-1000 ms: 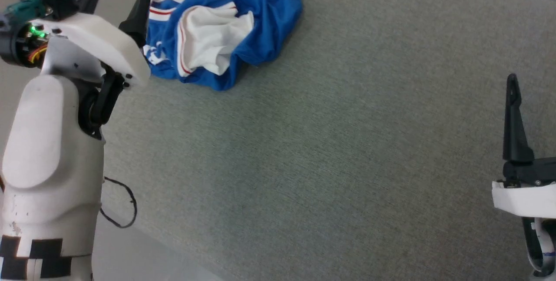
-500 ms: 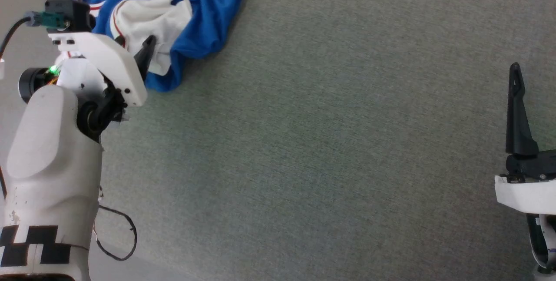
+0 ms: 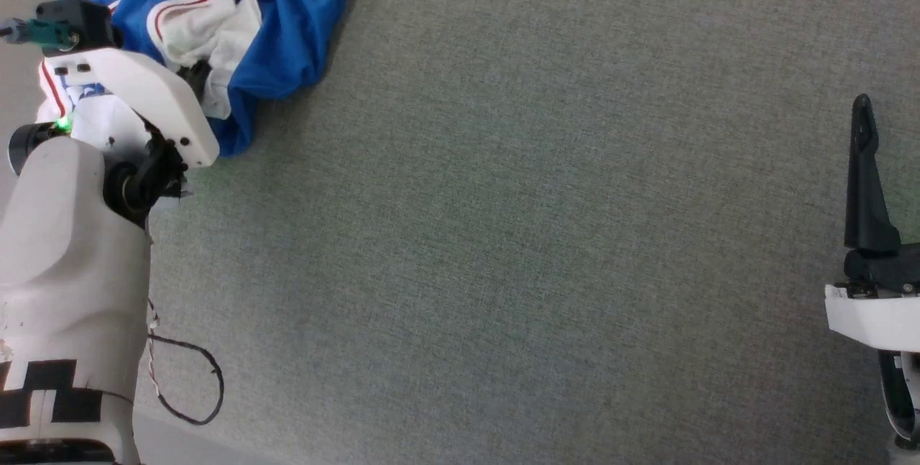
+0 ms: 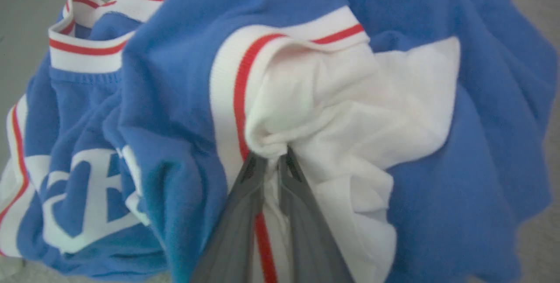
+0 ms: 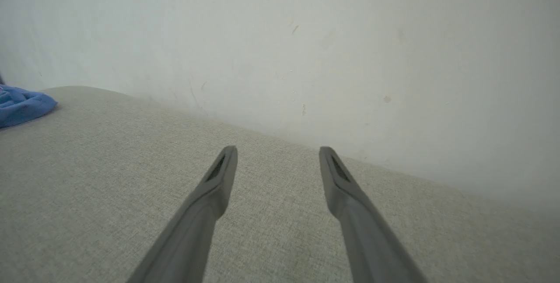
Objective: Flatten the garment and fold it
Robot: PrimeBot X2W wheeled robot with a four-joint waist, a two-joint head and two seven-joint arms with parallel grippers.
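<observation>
At the far left of the grey-green woven fabric surface lies the royal-blue jersey garment with white sleeve panels and red-and-white striped trim, crumpled into a heap. Being bunched, it has no long axis that can be read, and which way collar or hem points cannot be told; the head view's far edge cuts the heap off. In the left wrist view, part of the white lettering shows on the heap's left side, tilted and folded under.

The left gripper has its two dark fingers drawn nearly together, pinching a fold of the white sleeve cloth just beside a red stripe. The right gripper hangs at the right, well apart from the garment, its fingers spread wide above bare surface and holding nothing. A pale wall bounds the surface on the far side. A thin black cable loops near the left arm's base.
</observation>
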